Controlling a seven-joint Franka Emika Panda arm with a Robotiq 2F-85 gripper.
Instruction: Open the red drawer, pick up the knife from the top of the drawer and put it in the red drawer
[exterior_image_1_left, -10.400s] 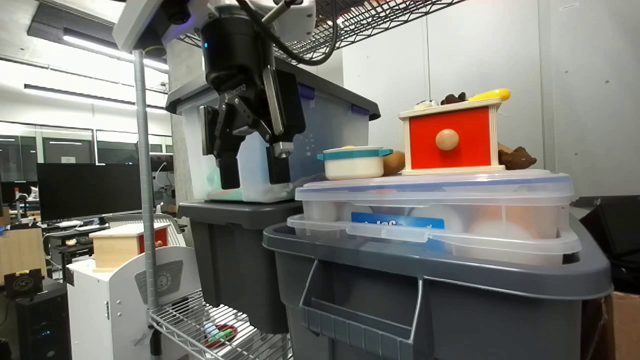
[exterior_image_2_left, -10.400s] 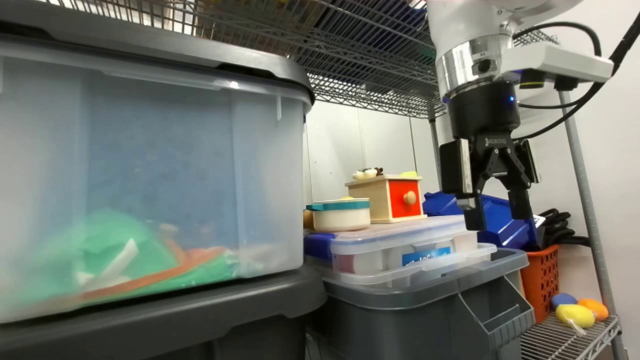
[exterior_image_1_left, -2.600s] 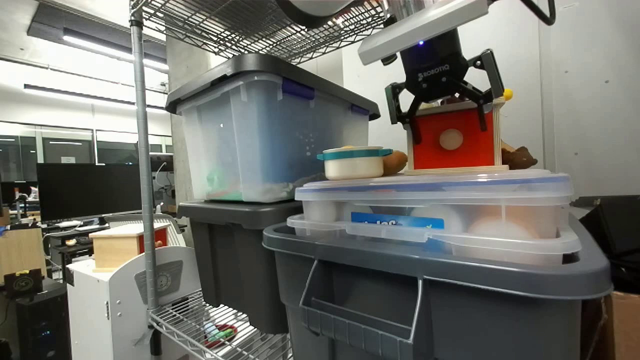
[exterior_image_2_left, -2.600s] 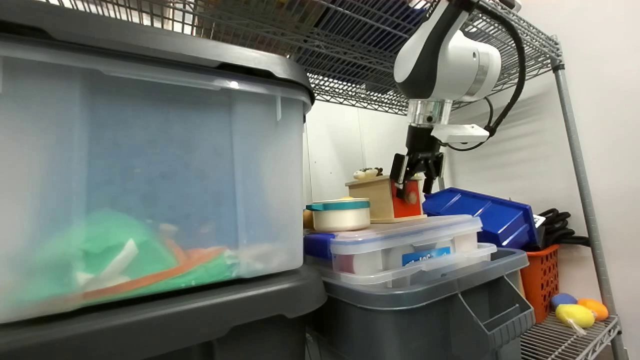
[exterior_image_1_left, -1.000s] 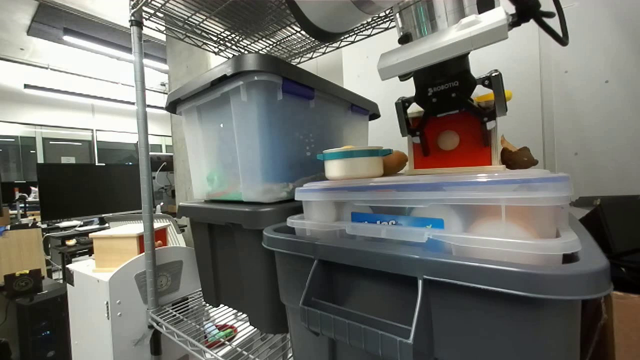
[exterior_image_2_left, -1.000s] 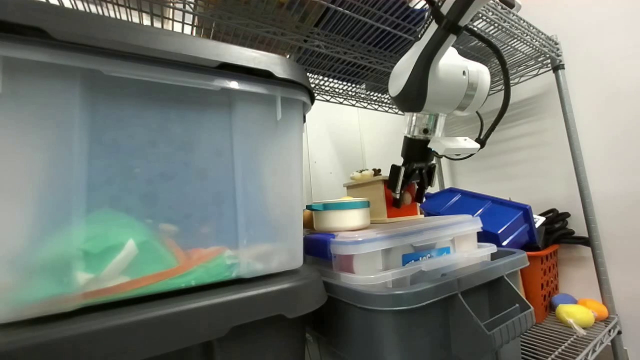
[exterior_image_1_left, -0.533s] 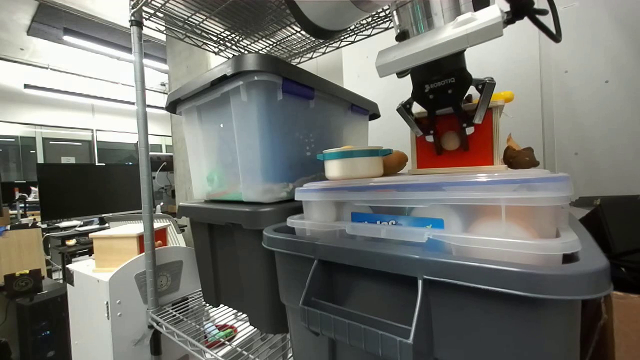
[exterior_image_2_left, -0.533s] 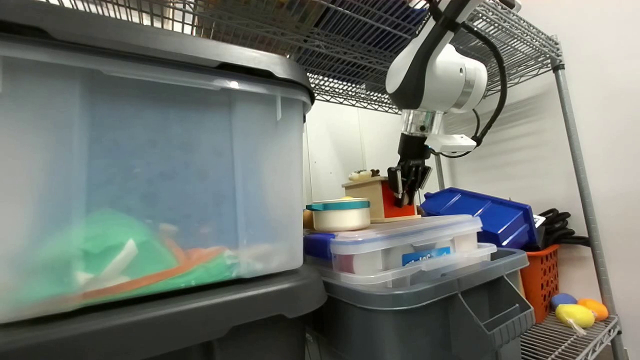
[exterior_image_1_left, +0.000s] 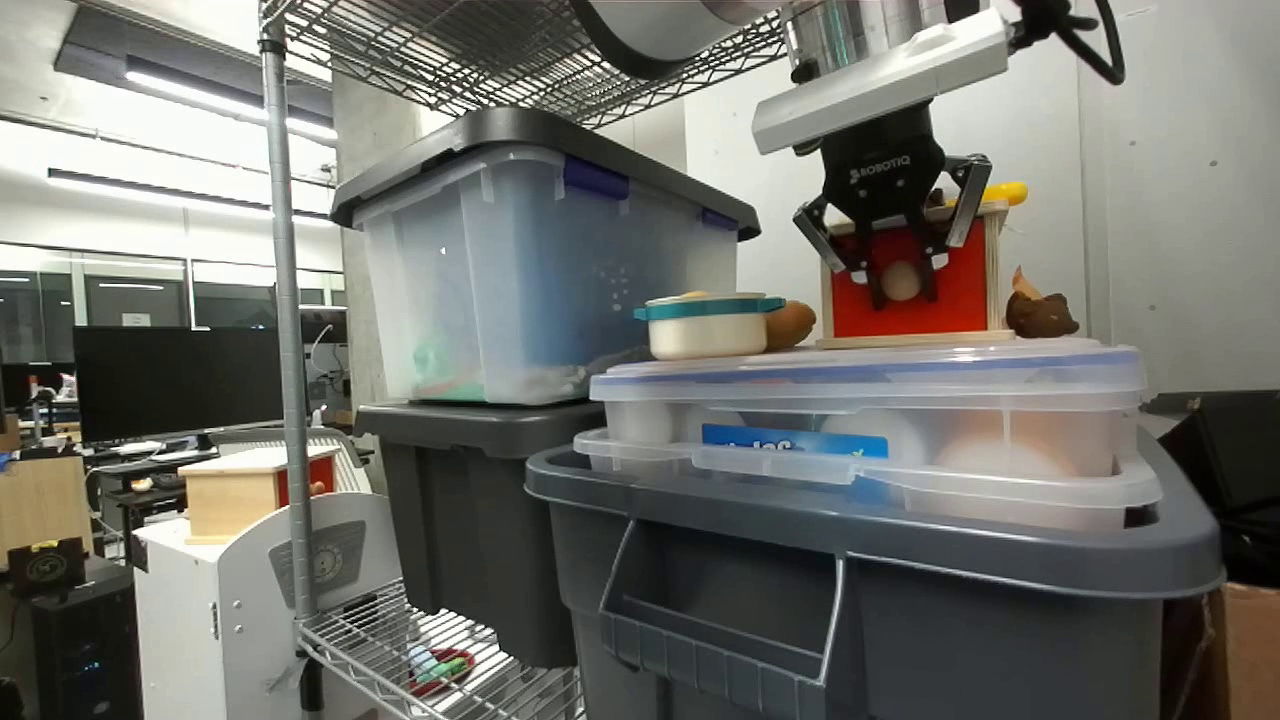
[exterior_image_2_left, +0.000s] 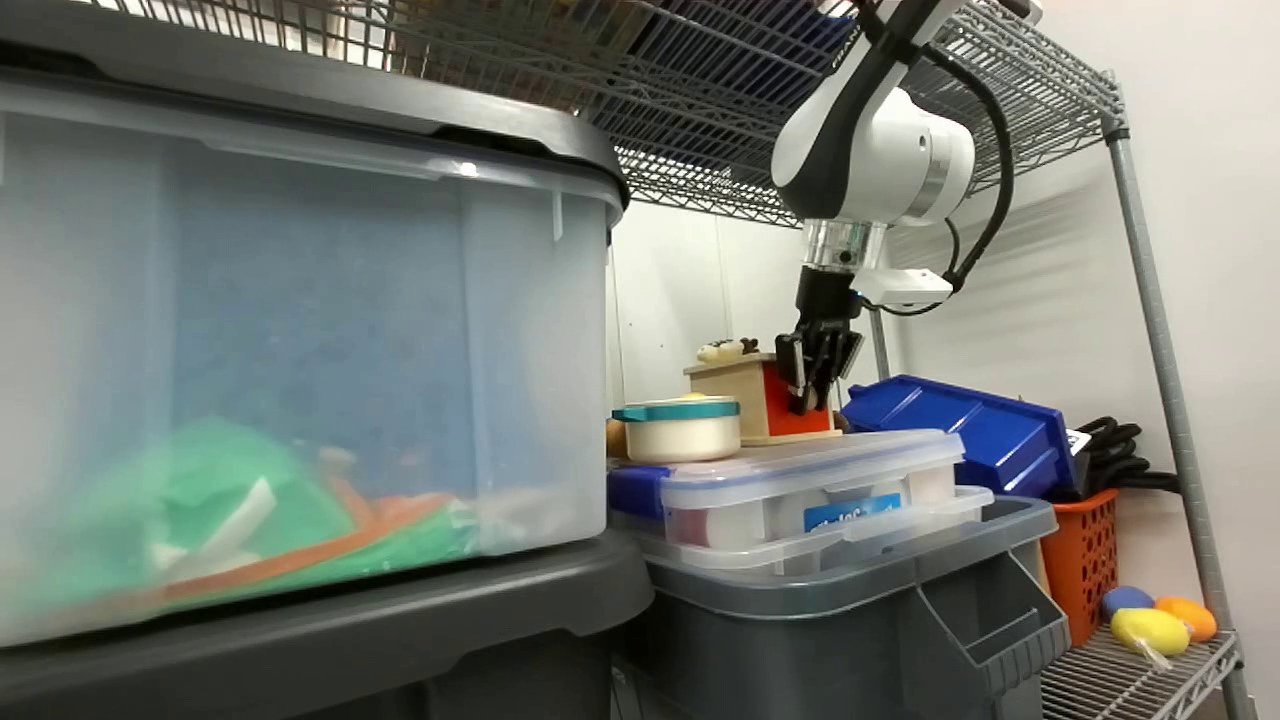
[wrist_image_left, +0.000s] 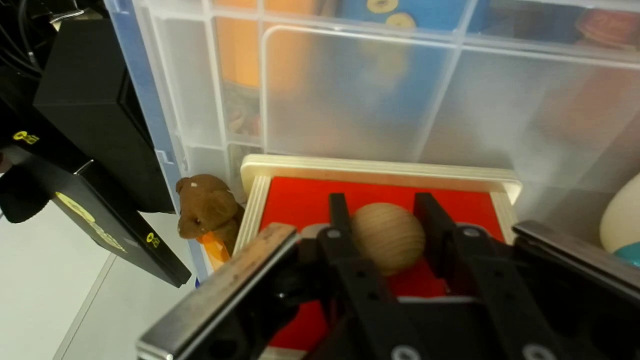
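Tool (exterior_image_1_left: 904, 297) closed in, gripping knob (wrist_image_left: 389, 239); red drawer (exterior_image_1_left: 958, 300) on clear tub (exterior_image_1_left: 880, 398), pale wall (exterior_image_1_left: 1185, 250) behind.

A cream pot (exterior_image_1_left: 707, 335) with a teal rim sat on a shallow clear box (exterior_image_1_left: 660, 425), a rounded brown thing (exterior_image_1_left: 793, 325) partly behind it. The box, bearing a blue label (exterior_image_1_left: 795, 440), stood on top of a dark grey tub (exterior_image_1_left: 980, 640). A brown toy bear (wrist_image_left: 207, 205) was near the box's edge. In an exterior view, a tilted blue bin (exterior_image_2_left: 960, 430) stood near an orange basket (exterior_image_2_left: 1083, 560), and rounded yellow, orange and blue pieces (exterior_image_2_left: 1150, 632) lay on a wire shelf (exterior_image_2_left: 1095, 685).
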